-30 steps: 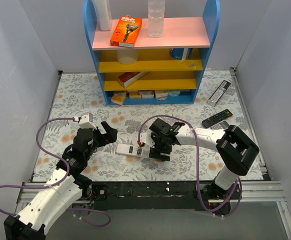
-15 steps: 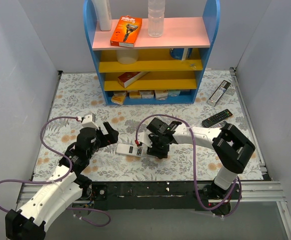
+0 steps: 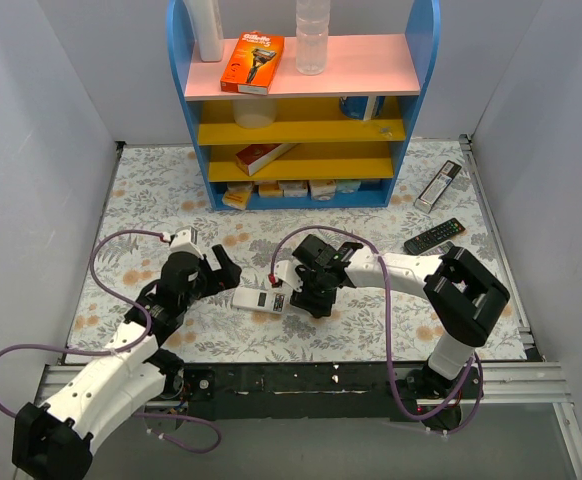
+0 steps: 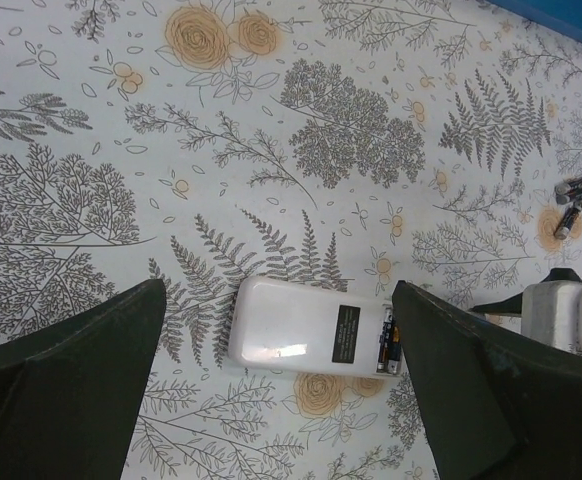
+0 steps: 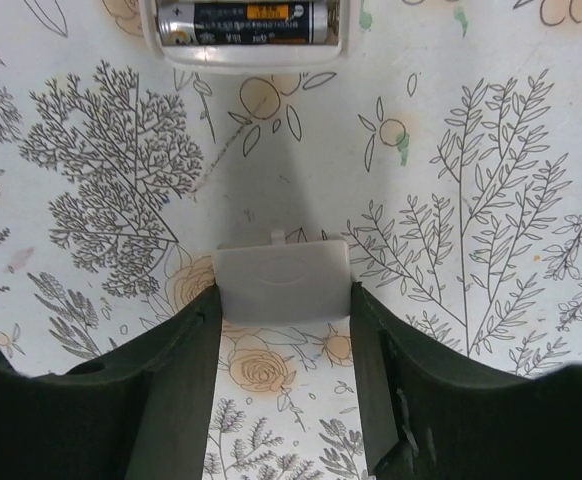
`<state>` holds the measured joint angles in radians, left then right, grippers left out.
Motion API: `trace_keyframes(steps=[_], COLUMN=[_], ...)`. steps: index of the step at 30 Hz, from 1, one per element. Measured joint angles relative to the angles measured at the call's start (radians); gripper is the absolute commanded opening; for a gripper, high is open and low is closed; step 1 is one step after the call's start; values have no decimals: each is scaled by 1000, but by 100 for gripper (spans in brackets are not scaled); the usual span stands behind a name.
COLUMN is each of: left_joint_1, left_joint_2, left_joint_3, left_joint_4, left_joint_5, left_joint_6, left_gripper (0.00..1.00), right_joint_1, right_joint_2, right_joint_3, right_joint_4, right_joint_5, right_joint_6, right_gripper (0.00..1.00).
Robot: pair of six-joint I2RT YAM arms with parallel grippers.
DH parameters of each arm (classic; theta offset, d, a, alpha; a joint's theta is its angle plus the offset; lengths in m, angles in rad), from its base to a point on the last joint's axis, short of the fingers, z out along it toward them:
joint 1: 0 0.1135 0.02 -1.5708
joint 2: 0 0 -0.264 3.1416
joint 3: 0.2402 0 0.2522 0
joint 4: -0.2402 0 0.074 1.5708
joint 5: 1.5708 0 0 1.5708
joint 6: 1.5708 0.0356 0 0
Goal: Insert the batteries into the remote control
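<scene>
The white remote control [image 4: 301, 335] lies face down on the floral mat, also in the top view [image 3: 259, 299]. Its battery bay at the right end is uncovered, with a battery [image 5: 246, 22] seated in it. A few loose batteries [image 4: 579, 195] lie further off on the mat. My right gripper [image 5: 283, 300] is shut on the grey battery cover [image 5: 283, 280], both fingers pressing its sides, just short of the open bay. In the top view my right gripper [image 3: 307, 298] is at the remote's right end. My left gripper [image 4: 276, 295] is wide open over the remote, seen in the top view [image 3: 217, 270] to its left.
A blue shelf unit [image 3: 301, 110] with boxes and bottles stands at the back. A black remote [image 3: 433, 237] and a silver remote [image 3: 438, 186] lie at the right. The right arm's white housing [image 4: 566, 315] is close beside the remote's open end.
The right gripper's fingers have closed in onto the battery cover and shifted slightly left toward the remote. The left arm has edged forward toward the remote, still open.
</scene>
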<state>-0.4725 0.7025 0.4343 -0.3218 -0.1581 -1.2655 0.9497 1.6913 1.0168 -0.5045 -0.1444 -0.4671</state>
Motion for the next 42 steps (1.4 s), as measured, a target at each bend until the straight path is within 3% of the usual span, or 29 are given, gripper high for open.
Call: trace_keyframes(steps=[10,23,42], left_joint_1=[0,0,0], left_joint_2=[122,183,257], left_joint_3=[-36,-53,-67], left_joint_4=[34,82,78], left_joint_5=[52,115,142], left_joint_6=[-94,-171,-218], left_gripper=[97,84,68], right_joint_1=[7,92,119], right_joint_2=[-41,2,120], right_joint_3=[-1,82,200], right_joint_4=[70,119,112], right_joint_5=[-47,-13,31], right_joint_6=[127,200,202], right_gripper=[27,26,26])
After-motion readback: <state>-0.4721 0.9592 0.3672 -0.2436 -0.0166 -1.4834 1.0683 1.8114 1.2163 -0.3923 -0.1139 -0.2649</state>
